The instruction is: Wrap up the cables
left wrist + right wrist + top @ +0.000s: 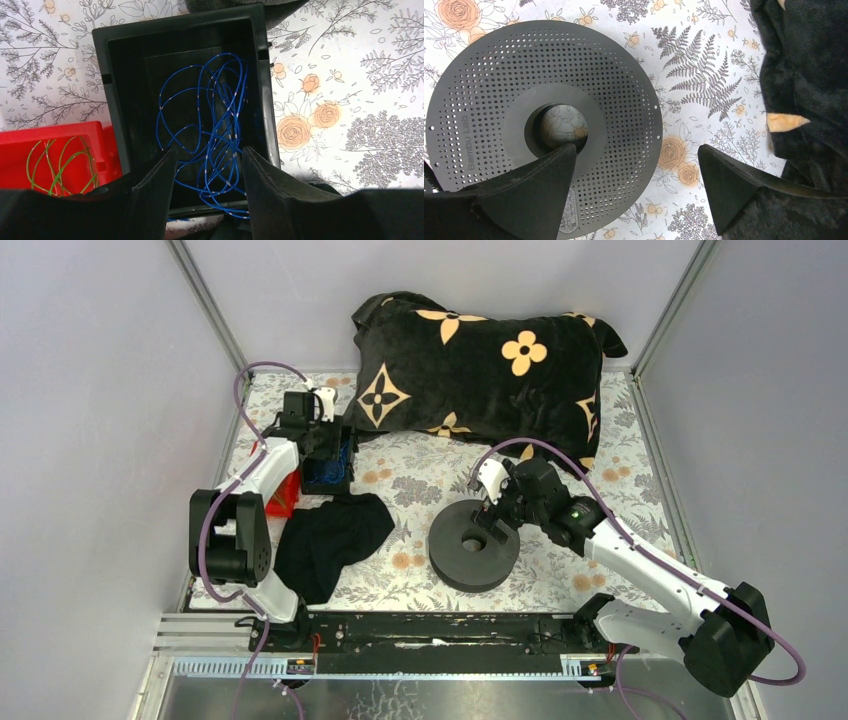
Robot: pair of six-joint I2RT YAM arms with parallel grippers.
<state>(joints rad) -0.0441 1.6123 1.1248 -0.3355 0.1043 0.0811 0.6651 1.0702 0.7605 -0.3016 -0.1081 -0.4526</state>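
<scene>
The thin blue cables (212, 125) lie tangled in an open black box (117, 95) at the table's back left (328, 475). My left gripper (207, 157) hovers open just above the box's near edge, with blue loops showing between its fingers; it holds nothing. The big black perforated spool (544, 115) lies flat at mid-table (474, 545). My right gripper (636, 157) is open over the spool's rim, its left finger (544, 170) over the hub hole and its right finger over bare tablecloth. It holds nothing.
A red tray (55, 150) with thin yellow-green wires stands left of the black box. A black cloth (330, 540) lies at front left. A black cushion with tan flowers (480, 365) fills the back and shows at the right wrist view's right edge (804, 75).
</scene>
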